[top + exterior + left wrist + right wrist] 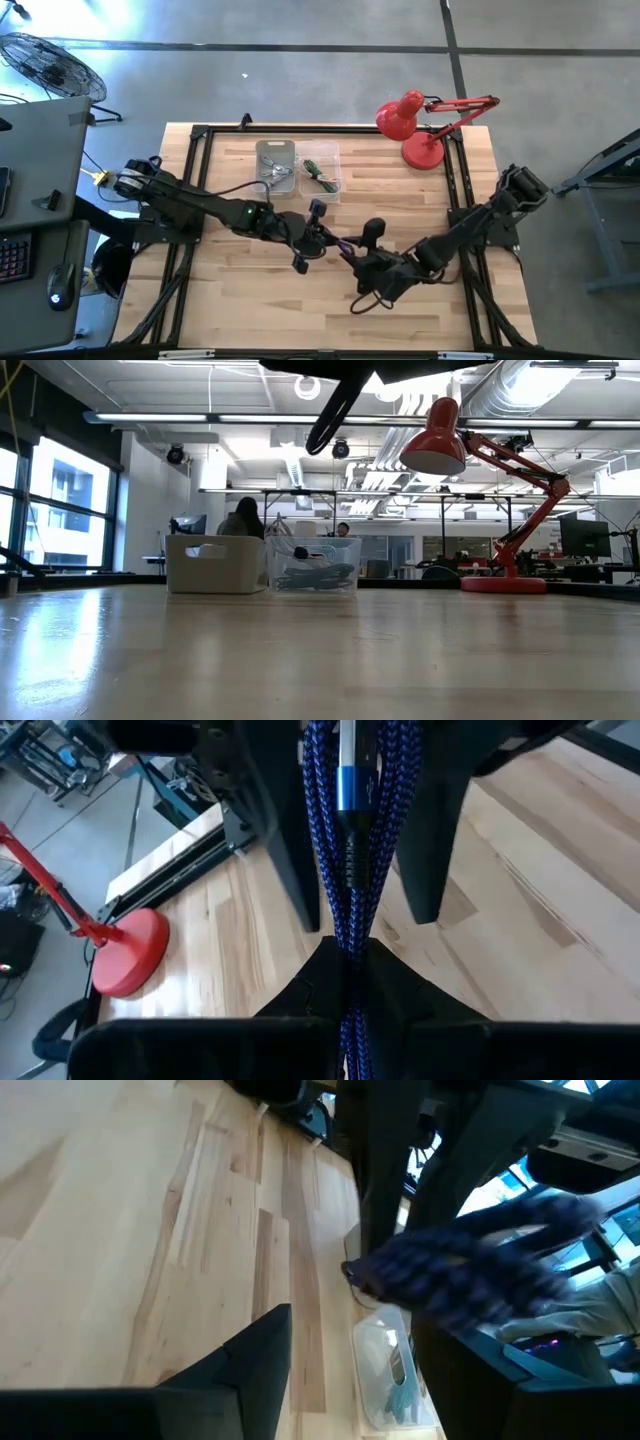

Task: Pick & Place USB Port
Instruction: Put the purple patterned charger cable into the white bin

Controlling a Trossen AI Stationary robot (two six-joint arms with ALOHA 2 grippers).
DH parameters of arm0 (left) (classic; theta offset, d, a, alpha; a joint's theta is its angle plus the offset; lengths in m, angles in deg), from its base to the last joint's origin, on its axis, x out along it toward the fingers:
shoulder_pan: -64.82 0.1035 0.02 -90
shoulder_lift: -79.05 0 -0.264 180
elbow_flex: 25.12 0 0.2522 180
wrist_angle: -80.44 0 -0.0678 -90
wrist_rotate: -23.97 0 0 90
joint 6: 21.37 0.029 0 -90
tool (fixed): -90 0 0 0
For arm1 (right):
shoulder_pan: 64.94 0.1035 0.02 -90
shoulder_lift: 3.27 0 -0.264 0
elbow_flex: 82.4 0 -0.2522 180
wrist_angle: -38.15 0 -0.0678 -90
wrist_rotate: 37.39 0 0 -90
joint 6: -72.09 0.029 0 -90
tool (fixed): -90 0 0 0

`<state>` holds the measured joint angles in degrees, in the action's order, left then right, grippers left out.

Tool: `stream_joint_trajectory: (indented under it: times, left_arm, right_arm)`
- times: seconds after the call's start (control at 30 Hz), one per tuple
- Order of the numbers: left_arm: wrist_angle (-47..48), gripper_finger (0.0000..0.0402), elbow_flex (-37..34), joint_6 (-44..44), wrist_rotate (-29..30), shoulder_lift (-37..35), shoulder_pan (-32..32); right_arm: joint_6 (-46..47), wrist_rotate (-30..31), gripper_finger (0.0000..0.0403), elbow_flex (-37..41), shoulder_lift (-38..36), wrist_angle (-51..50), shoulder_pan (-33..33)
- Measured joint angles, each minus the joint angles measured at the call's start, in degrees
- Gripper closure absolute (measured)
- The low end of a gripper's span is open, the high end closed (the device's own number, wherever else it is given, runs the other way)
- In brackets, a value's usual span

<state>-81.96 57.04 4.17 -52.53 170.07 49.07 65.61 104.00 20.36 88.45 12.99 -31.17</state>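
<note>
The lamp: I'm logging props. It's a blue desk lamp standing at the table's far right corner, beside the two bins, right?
Not quite: the desk lamp is red, not blue, as the high view shows. It does stand at the table's far right corner, right of the two bins.

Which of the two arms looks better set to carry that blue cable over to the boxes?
Probably the left: the blue braided cable runs between the left gripper fingers, and that arm is nearer the bins. The right gripper sits farther away.

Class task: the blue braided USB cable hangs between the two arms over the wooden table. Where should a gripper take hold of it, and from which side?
Grip the blue braided USB cable just behind its rigid blue metal plug, closing across the bundle from its two open flanks. The strands run doubled and slack, so the stiff plug likely gives the firmest purchase. The left gripper already straddles it this way.
</note>
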Motion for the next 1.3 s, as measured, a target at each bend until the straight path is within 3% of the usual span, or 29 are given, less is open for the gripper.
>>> stream_joint_trajectory:
  times: [0.43, 0.7, 0.8, 1.0, 1.3]
  left_arm:
    - [-5.0, 0.0388, -4.5, 1.1, 0.0, 0.0, 0.0]
    - [-7.3, 0.0388, -5.6, 1.2, -0.8, 0.0, 0.0]
    - [-7.2, 0.0389, -5.6, 1.4, -0.7, 0.0, 0.0]
    - [-6.9, 0.0388, -5.6, 1.4, -0.6, 0.1, 0.0]
    - [-7.0, 0.0385, -5.6, 1.4, -0.3, 0.1, 0.1]
  right_arm:
    - [-4.8, -1.5, 0.0223, 0.0, 0.0, 4.5, -0.4]
    - [-7.3, -6.1, 0.0233, 0.0, 0.0, 8.9, -1.0]
    - [-7.5, -7.3, 0.0267, 0.0, 0.0, 9.5, -1.6]
    - [-8.1, -8.1, 0.0380, -0.1, -0.1, 8.8, -2.5]
    - [-7.9, -6.4, 0.0382, -0.1, -0.1, 8.4, -2.7]
